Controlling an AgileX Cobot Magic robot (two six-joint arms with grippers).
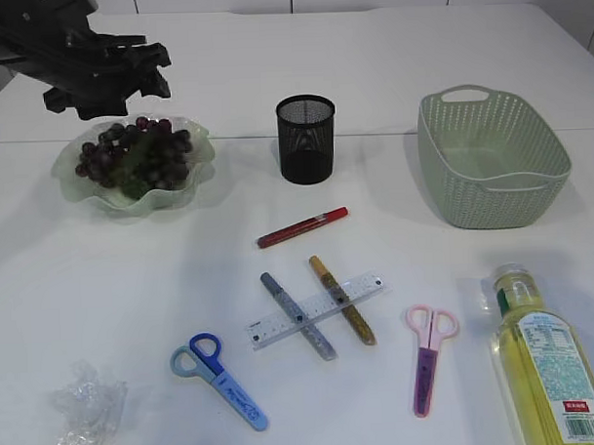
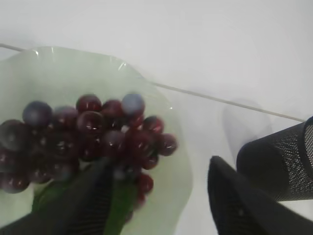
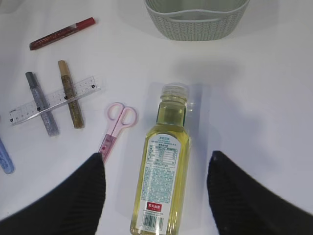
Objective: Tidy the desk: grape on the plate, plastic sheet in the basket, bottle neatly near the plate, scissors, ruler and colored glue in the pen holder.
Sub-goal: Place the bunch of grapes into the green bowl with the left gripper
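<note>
A: The white table (image 1: 271,48) filled the frame. Where did things stand?

B: The grapes (image 1: 134,155) already lay on the plate (image 1: 192,138), upper left. The left gripper (image 2: 161,205) hung just above them, wide open and empty. The right gripper (image 3: 156,191), not seen in the exterior view, was open too, high above the bottle (image 3: 164,161) lying flat at lower right, gripping nothing.

A: And the rest?

B: The sheet (image 1: 87,410) sat crumpled at lower left, well apart from the basket (image 1: 495,157) at right. The ruler (image 1: 315,312) lay centre, seemingly across the grey glue (image 1: 297,315) and under the gold one (image 1: 342,300). The red glue (image 1: 302,227) lay below the holder (image 1: 306,139); blue scissors (image 1: 219,377) and pink scissors (image 1: 429,359) sat low in the frame.

A: What could have gone wrong?

B: I judged the round bottle might roll from a pinch. Tugging the ruler could drag both glues. The thin sheet might slip, and long items could tip the light holder
</note>
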